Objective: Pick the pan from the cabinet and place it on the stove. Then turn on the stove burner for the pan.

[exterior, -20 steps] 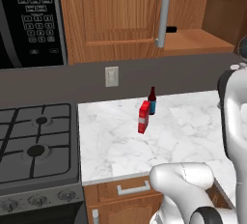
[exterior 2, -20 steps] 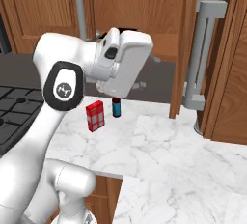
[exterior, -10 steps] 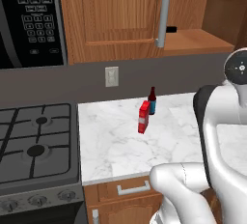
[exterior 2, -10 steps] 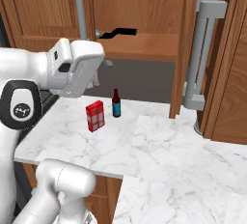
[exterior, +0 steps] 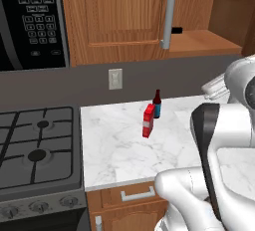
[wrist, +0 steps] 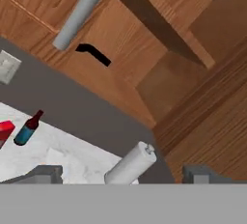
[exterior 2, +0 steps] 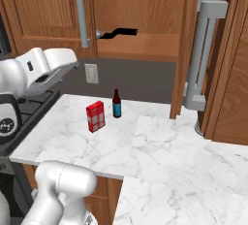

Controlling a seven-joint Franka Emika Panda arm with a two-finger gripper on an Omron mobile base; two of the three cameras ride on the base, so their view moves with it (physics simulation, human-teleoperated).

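We have barely begun: our gripper [wrist: 123,175] gapes wide and empty, the pan [exterior 2: 117,33] sits inside the open cabinet [exterior 2: 140,44], the stove [exterior: 35,150] bare.

- A home kitchen, rendered.
- Brown wood-grain wall cabinet [exterior 2: 140,20] with long silver bar handles, one door open, ahead of the gripper in the hand view.
- Dark gas stove [exterior: 35,145] with black grates and a row of knobs, off to the arm's left.
- Black microwave [exterior: 30,21] with a keypad hangs above the stove.
- White marble counter [exterior 2: 160,146] over wooden drawers, below the arm, carrying a small bottle [exterior 2: 116,104] and a red box [exterior 2: 95,116].
- A wall outlet [exterior: 115,78] sits on the grey backsplash.
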